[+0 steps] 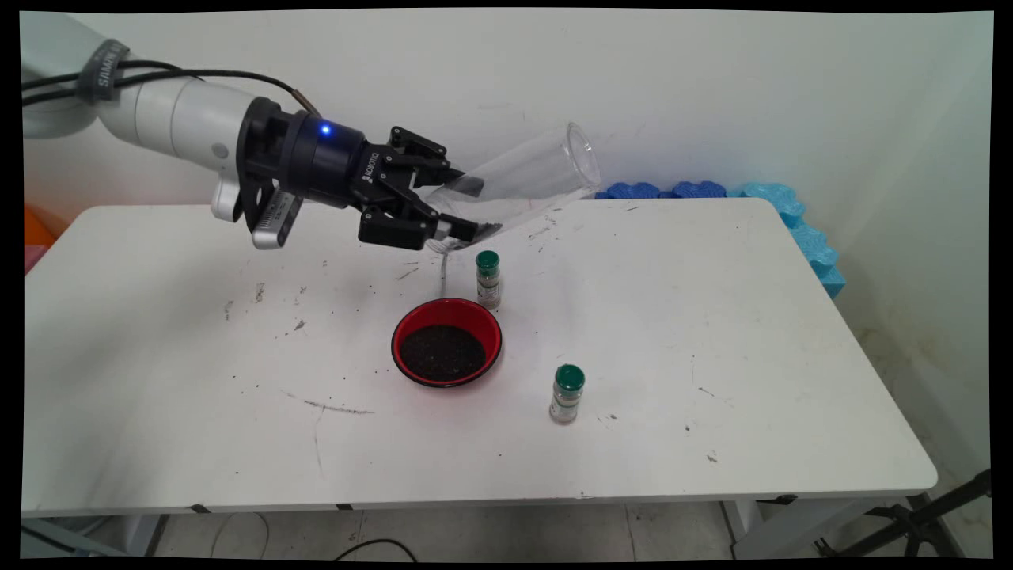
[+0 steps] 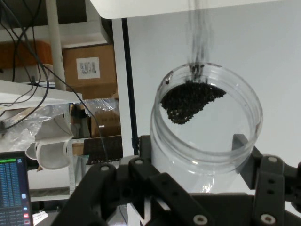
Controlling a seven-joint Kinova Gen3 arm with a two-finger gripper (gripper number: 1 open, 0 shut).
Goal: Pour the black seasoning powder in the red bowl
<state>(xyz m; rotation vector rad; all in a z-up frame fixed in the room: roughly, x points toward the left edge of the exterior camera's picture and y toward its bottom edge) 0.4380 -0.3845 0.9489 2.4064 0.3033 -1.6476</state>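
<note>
Overhead, arm: the white arm (image 1: 170,115) enters from the upper left with black cables (image 1: 119,79) along it, reaching out above the table's far half.
Gripper: the black two-finger gripper (image 1: 467,207) is clenched around a clear plastic jar (image 1: 530,178), one finger on each side of the jar's wall near its open mouth.
Jar, main view: it is held in the air, tilted, its closed end pointing up and to the right toward the wall, its open mouth down by the fingers and above the table.
Jar, hand view: the jar's round body (image 2: 207,155) sits between the fingers (image 2: 242,143); a clump of dark grains (image 2: 190,99) lies inside against the wall of the jar, and a thin dark streak of grains (image 2: 197,33) runs from the clump toward the picture's top edge.
Bowl: a red bowl (image 1: 446,342) stands on the table below the gripper and nearer the camera, filled with dark grains like those in the jar.
First bottle: a small green-capped bottle (image 1: 487,279) stands upright just behind the bowl's right rim, below the jar; I cannot tell whether it touches the bowl.
Second bottle: another green-capped bottle (image 1: 567,393) stands upright to the right of the bowl and nearer the camera, apart from it.
Table: the white table (image 1: 752,332) bears dark scuffs and scattered specks.
Far right: blue foam pieces (image 1: 799,229) lie along the table's far right edge against the wall.
</note>
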